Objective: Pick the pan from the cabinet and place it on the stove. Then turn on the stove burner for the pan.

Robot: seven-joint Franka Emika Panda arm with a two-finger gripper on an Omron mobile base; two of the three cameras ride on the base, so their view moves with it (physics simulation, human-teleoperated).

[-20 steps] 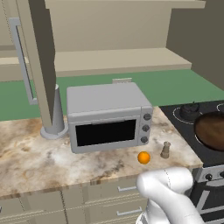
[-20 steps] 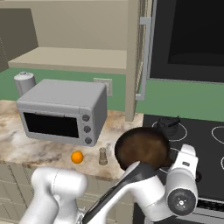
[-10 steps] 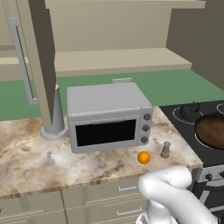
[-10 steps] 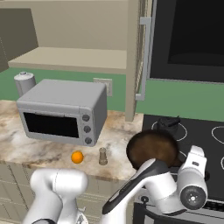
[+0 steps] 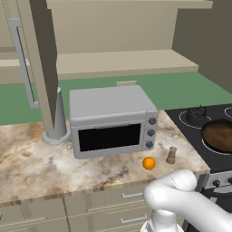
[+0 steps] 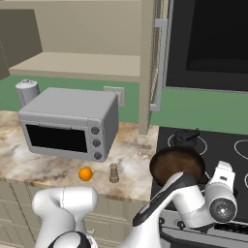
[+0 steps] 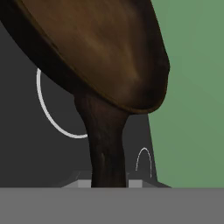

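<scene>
Dark brown-black frying pan (image 6: 177,165), shallow and round, sits over the near left part of the black glass stove (image 6: 218,145), above a thin white burner ring (image 7: 50,109); whether it rests on the glass or is held just clear of it cannot be told. In the left base view the pan (image 5: 219,134) lies at the right edge of frame. Its long dark handle (image 7: 105,144) runs down the hand view to the gripper (image 7: 109,183), whose two small tips stand close on either side of the handle, clamped on it. The white arm (image 6: 193,203) bends in front of the stove's near edge and hides part of the silver front panel (image 5: 217,179).

Small dark lidded pot (image 6: 186,137): on the rear left ring of the stove, just behind the pan, apart from it.

Grey microwave (image 5: 113,120): on the marbled counter (image 5: 27,167), left of the stove, door shut, three knobs down its right side.

Orange fruit (image 5: 148,163): on the counter in front of the microwave's right corner.

Small brown shaker (image 5: 171,155): upright, just right of the orange, between it and the stove.

Grey canister (image 5: 56,118): upright on a round base, left of the microwave.

Beige wall cabinet (image 5: 108,63): above the counter, plain shelf bare, door (image 5: 38,63) swung open with its long silver bar handle (image 5: 22,63) showing.

Beige drawers (image 5: 90,208): beneath the counter, short horizontal handles.
</scene>
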